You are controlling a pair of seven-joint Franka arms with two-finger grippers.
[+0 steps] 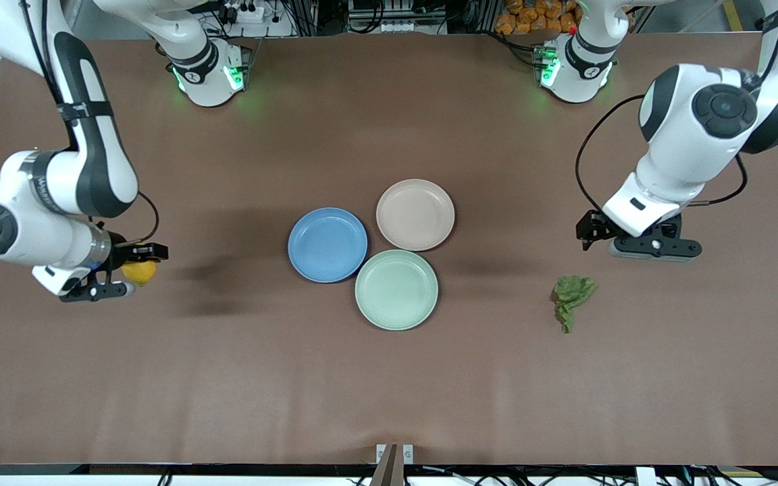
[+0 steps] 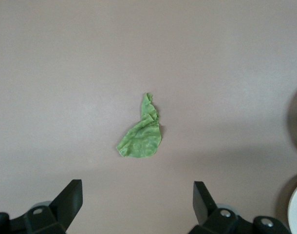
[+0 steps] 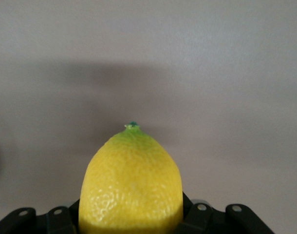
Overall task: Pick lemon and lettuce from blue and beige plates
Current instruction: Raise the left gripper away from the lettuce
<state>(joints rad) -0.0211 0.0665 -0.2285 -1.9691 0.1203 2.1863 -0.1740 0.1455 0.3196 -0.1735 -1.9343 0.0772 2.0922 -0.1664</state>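
you have three plates clustered mid-tabletop [image 1: 227, 378], and all three sit bare. the blue plate [image 1: 327, 244] lies toward the right arm's end of the cluster, the beige plate [image 1: 415, 214] is the one farthest from the front camera, and the mint-green plate [image 1: 396, 289] is the nearest to it. the three rims sit just beside one another, touching or nearly so.

your lemon [image 1: 139, 271] is off the plates, clamped in the right end effector [image 1: 134, 270] over bare tabletop at the right arm's end, well apart from the blue plate. in the right wrist view the lemon [image 3: 131, 183] fills the space between the fingers, its green-tipped end pointing away from the end effector, with the fingers pressed in on both sides of it.

your lettuce [image 1: 571, 297] lies flat on the tabletop toward the left arm's end, well apart from the mint-green plate. the left end effector [image 1: 632, 243] hangs above the tabletop near it, fingers spread wide and holding nothing; the left wrist view shows the leaf [image 2: 142, 133] lying out ahead of the two spread fingertips [image 2: 70, 197].
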